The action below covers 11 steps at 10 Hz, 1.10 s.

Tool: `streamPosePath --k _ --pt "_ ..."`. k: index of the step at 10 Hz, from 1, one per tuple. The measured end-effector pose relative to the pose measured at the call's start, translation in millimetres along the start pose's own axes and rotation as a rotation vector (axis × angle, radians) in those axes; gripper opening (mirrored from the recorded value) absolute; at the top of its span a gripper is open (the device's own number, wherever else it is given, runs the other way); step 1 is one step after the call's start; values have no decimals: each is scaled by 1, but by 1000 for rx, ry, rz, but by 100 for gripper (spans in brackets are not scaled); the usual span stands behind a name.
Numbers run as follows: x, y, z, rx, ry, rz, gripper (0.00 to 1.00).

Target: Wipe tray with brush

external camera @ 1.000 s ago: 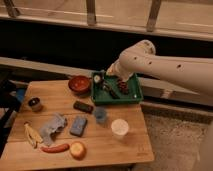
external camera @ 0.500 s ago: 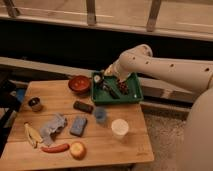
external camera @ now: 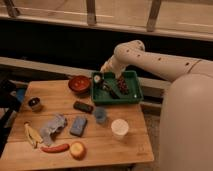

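Note:
The green tray (external camera: 134,95) sits at the far right corner of the wooden table. The brush (external camera: 98,78) lies in the tray's left part, its pale round head up by the left rim and its dark handle slanting down into the tray. My gripper (external camera: 106,69) hangs open at the end of the white arm, well above the tray's far left corner and the brush head. I see nothing between its jaws.
A reddish-brown bumpy lump (external camera: 122,84) lies in the tray. On the table are a red-brown bowl (external camera: 79,84), a black bar (external camera: 83,106), a blue cup (external camera: 100,115), a white cup (external camera: 119,128), a blue sponge (external camera: 78,126), a cloth (external camera: 53,126), a banana (external camera: 32,135) and an apple (external camera: 77,150).
The gripper has stayed over the tray's far left corner, sinking slightly. More of the robot's white body now fills the right side of the view.

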Motion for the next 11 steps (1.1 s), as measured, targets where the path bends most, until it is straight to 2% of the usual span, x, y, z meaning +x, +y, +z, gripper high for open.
streamPosePath --k 1,7,8,9,10,11 --pt "2 2 8 -1 21 -2 65" --pt "2 2 8 -10 32 -7 65" --pt "4 0 9 -32 58 -20 65" --pt "6 -3 11 -96 123 -46 65" --pt "6 -7 13 -140 157 -60 65" --pt "7 -7 16 -159 173 -73 65"
